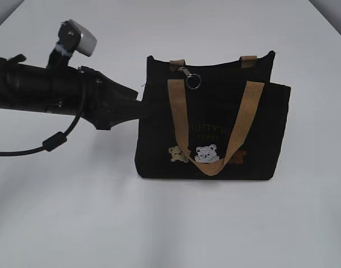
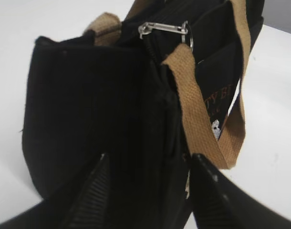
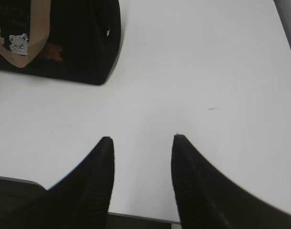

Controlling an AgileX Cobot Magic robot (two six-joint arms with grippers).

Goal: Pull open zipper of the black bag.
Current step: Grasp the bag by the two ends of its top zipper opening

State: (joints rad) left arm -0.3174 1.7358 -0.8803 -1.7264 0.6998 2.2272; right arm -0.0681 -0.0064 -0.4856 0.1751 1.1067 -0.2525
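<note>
The bag [image 1: 212,131] stands upright at the centre of the exterior view on the table [image 1: 159,223], soft black fabric that will likely sag or slide when tugged, so it wants bracing. The left gripper [image 2: 148,164], jaws spread, straddles the bag's end at the bottom of the left wrist view, though whether the pads touch the cloth is hard to tell; the right gripper [image 3: 143,145] hangs parted and empty over bare table, the bag in its upper left. The zipper [image 2: 162,29], with its small, stiff, probably slippery silver pull and ring at upper centre, is the place to pinch.
</note>
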